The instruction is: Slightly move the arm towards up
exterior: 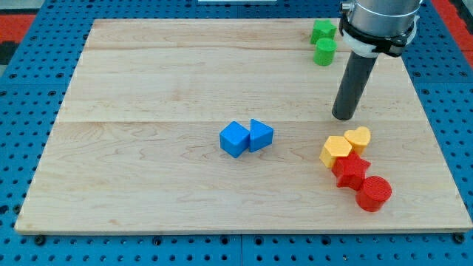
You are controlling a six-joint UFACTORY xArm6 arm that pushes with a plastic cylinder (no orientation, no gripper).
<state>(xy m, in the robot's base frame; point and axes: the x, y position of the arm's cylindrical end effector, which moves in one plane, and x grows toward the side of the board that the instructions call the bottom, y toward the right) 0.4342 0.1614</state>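
1. Blue perforated panel (pixel 22 89) surrounds a pale wooden board (pixel 148 89) on every side of the view; the board is made of planks whose seams run from the view's left to the view's right.
2. Nearest the board's bottom edge, toward its bottom-right corner, a red cylinder (pixel 374 194) stands upright.
3. A red star-shaped block (pixel 352 171) touches the red cylinder on its upper-left side.
4. A yellow hexagonal block (pixel 335 151) touches the red star-shaped block from above and to the left.
5. A yellow heart-shaped block (pixel 358 137) sits just beside the yellow hexagonal block, toward the board's right edge; the two appear to touch.
6. Near the board's centre, a blue cube (pixel 234 139) and a blue triangular block (pixel 260 135) sit side by side in contact, the cube on the view's left.
7. My tip (pixel 344 117) rests on the board just above the yellow pair, apart from both blocks and well apart from the blue pair.
8. The arm carries no claw: it ends in a straight dark rod (pixel 353 85) that holds nothing.
9. At the board's top edge, toward its top-right corner, a green cylinder (pixel 324 52) sits just left of the rod.
10. A second green block (pixel 322 32), shape unclear, touches the green cylinder on its far side.
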